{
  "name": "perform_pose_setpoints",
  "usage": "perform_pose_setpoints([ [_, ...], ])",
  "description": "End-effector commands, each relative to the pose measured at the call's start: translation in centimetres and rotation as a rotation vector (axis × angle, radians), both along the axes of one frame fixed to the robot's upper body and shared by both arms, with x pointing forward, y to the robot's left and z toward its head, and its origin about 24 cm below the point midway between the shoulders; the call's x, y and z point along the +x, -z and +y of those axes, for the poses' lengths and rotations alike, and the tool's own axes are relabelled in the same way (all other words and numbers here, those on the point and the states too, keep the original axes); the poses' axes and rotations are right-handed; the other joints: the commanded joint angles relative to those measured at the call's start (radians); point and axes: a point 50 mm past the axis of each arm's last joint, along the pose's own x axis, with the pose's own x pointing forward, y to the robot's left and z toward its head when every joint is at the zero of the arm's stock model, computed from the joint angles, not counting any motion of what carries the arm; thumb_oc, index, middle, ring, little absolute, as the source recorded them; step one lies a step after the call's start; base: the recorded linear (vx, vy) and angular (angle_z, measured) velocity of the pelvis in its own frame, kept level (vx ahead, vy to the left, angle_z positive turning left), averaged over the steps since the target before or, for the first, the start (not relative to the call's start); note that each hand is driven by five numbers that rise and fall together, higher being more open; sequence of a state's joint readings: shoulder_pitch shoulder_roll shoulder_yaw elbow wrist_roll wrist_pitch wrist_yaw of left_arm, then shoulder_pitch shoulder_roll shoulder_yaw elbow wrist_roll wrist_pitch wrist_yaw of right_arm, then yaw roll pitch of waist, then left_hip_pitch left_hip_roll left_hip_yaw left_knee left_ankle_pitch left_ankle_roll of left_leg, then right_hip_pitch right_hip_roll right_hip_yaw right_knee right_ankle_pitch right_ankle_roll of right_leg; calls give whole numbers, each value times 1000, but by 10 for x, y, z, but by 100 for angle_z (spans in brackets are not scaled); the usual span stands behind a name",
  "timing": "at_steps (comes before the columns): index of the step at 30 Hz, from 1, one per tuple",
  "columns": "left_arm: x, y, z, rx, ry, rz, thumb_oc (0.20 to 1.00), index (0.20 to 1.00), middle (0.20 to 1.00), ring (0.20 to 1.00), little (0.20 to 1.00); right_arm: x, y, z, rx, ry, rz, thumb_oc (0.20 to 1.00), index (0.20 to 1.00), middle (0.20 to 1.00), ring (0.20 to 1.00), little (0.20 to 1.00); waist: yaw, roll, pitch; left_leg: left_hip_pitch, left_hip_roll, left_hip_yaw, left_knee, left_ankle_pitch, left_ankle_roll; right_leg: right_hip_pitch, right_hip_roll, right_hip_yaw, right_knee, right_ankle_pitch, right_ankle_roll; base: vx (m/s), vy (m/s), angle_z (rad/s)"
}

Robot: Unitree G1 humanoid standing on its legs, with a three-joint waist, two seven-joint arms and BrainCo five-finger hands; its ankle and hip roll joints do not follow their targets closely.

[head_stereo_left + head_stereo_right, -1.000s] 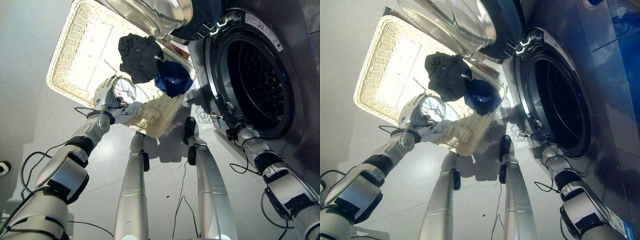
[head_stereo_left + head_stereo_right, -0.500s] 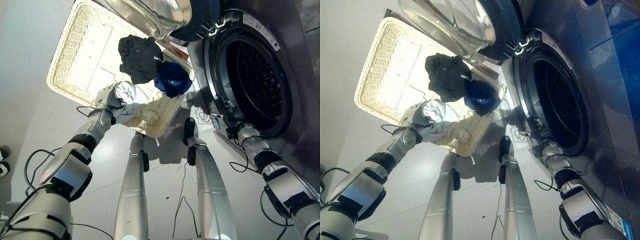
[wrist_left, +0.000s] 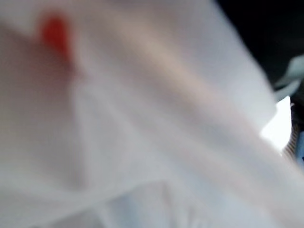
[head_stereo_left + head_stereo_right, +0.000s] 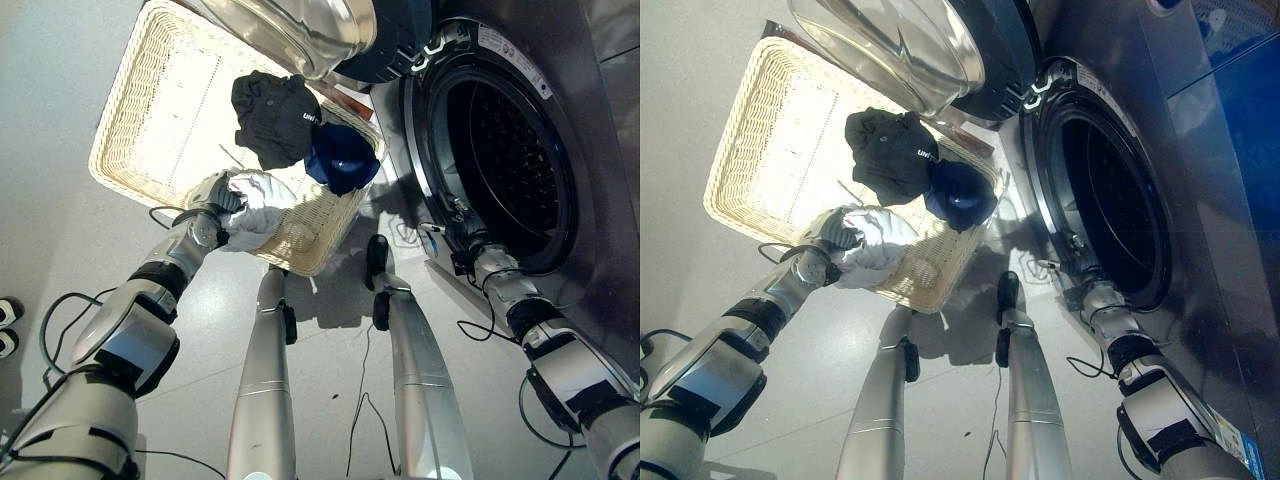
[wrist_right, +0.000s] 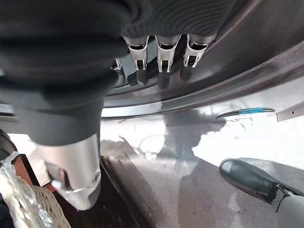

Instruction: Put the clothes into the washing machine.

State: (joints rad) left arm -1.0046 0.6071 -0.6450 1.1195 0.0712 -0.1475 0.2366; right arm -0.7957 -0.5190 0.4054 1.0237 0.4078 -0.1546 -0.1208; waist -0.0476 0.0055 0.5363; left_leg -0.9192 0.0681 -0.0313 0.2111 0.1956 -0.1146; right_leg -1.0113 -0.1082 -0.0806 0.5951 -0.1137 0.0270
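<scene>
Three garments show in my left eye view: a black one (image 4: 273, 117) and a blue one (image 4: 342, 157) lying in the basket (image 4: 150, 95) on the floor, and a white one (image 4: 262, 205) bunched at the basket's near rim, where my left hand (image 4: 213, 193) has its fingers curled round the cloth. To the right stands the washer (image 4: 500, 150), its drum dark inside and its door (image 4: 300, 30) swung out over the basket's far right corner. My right hand (image 4: 466, 243) sits at the lower rim of the opening.

From my right eye, the white garment (image 4: 872, 245) is gathered against my left hand (image 4: 833, 232), just beside the blue one (image 4: 958, 194), which touches the black one (image 4: 890, 150).

At my left wrist, white cloth (image 3: 142, 123) lies right against the lens, with a small red mark on it.

At my right wrist, my fingers (image 5: 162, 52) reach to the washer's metal rim (image 5: 213, 90), standing apart and open. A corner of the basket (image 5: 21, 204) shows nearby.
</scene>
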Motion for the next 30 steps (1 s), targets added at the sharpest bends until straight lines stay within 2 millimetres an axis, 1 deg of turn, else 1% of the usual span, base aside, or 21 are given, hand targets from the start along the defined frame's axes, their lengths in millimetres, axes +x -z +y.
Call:
perform_pose_setpoints([
  [1,-14,33,11,-282,-63,3,200,200,200,200,200,-7,-3,-12,89,25,-60,1000,1000,1000,1000,1000,23,-14,-16,-7,-72,17,141,-136,23,48,57,12,-212,176,85,0,0,0],
  [2,-15,30,10,-357,-60,-31,200,200,200,200,200,-7,-4,-11,137,17,-76,1000,1000,1000,1000,1000,25,-14,-16,-5,-73,16,140,-137,23,50,57,12,-211,174,85,0,0,0],
  [3,-17,24,10,-501,-42,-119,200,200,200,200,200,-8,-6,-5,214,-14,-115,1000,1000,1000,1000,1000,26,-16,-16,-2,-74,15,141,-140,23,53,57,10,-211,171,85,0,0,0],
  [4,-18,18,7,-604,-14,-184,200,200,200,200,200,-9,-9,1,262,-39,-145,1000,1000,1000,1000,1000,27,-17,-16,0,-75,13,140,-141,22,55,55,7,-211,168,84,0,0,0],
  [5,-19,17,7,-631,-4,-198,200,200,200,200,200,-10,-9,3,277,-50,-154,1000,1000,1000,1000,1000,27,-17,-16,0,-75,13,140,-141,23,56,55,6,-211,168,84,0,0,0],
  [6,-23,12,-1,-737,49,-278,200,200,200,200,200,-12,-12,13,333,-95,-190,1000,1000,1000,1000,1000,31,-18,-16,1,-78,7,139,-143,21,58,53,3,-211,165,84,0,0,0],
  [8,-25,11,-3,-763,72,-303,200,200,200,200,200,-13,-13,16,354,-114,-204,1000,1000,1000,1000,1000,32,-18,-16,2,-79,6,139,-143,21,59,53,3,-211,166,85,0,0,0],
  [9,-29,7,-14,-810,132,-358,200,200,200,200,200,-16,-18,27,402,-156,-232,1000,1000,1000,1000,1000,36,-19,-16,1,-82,2,137,-144,23,57,51,-1,-209,165,85,-14,-45,1],
  [10,-37,-1,-29,-862,231,-435,200,200,200,200,200,-20,-24,39,459,-222,-270,1000,1000,1000,1000,1000,42,-20,-16,0,-85,-1,133,-145,25,56,50,-6,-209,164,86,-17,-55,2],
  [12,-43,-5,-40,-873,306,-475,200,200,200,200,200,-23,-27,49,507,-274,-290,1000,1000,1000,1000,1000,46,-21,-16,2,-86,-3,129,-145,27,57,49,-12,-209,164,87,-12,-38,3],
  [13,-49,-11,-56,-869,396,-513,200,200,200,200,200,-27,-33,61,555,-333,-310,1000,1000,1000,1000,1000,51,-23,-16,2,-91,-8,128,-146,30,58,47,-16,-210,164,87,-7,-34,0],
  [14,-54,-16,-65,-868,459,-531,200,200,200,200,200,-30,-36,67,581,-373,-321,1000,1000,1000,1000,1000,54,-23,-16,2,-94,-11,126,-145,33,59,47,-19,-209,164,87,-5,-35,1],
  [17,-62,-29,-78,-847,564,-566,200,200,200,200,200,-36,-43,79,615,-443,-339,1000,1000,1000,1000,1000,56,-22,-16,8,-97,-14,118,-143,36,62,46,-21,-212,164,89,-4,-17,4],
  [18,-68,-38,-89,-815,631,-588,200,200,200,200,200,-40,-47,88,642,-496,-343,1000,1000,1000,1000,1000,57,-21,-16,12,-97,-11,114,-142,39,64,44,-25,-211,164,91,0,0,0],
  [19,-69,-39,-90,-811,640,-590,200,200,200,200,200,-40,-49,89,646,-505,-343,1000,1000,1000,1000,1000,57,-21,-16,12,-97,-11,114,-142,40,64,43,-25,-211,165,91,0,0,0],
  [22,-76,-52,-101,-747,716,-613,200,200,200,200,200,-46,-57,101,682,-595,-343,1000,1000,1000,1000,1000,58,-21,-16,14,-101,-13,111,-140,43,65,40,-27,-214,168,93,0,0,0],
  [26,-85,-63,-111,-651,794,-643,200,200,200,200,200,-53,-61,118,697,-720,-309,1000,1000,1000,1000,1000,60,-21,-16,17,-105,-15,108,-136,45,69,35,-34,-217,171,94,0,0,0],
  [28,-87,-65,-113,-634,806,-649,200,200,200,200,200,-55,-62,121,700,-741,-303,1000,1000,1000,1000,1000,61,-20,-16,19,-106,-15,107,-135,45,70,34,-35,-218,171,94,0,0,0],
  [30,-92,-73,-120,-576,855,-671,200,200,200,200,200,-60,-65,132,714,-823,-279,1000,1000,1000,1000,1000,62,-18,-16,21,-110,-17,105,-133,46,71,31,-39,-220,173,96,6,-11,2],
])
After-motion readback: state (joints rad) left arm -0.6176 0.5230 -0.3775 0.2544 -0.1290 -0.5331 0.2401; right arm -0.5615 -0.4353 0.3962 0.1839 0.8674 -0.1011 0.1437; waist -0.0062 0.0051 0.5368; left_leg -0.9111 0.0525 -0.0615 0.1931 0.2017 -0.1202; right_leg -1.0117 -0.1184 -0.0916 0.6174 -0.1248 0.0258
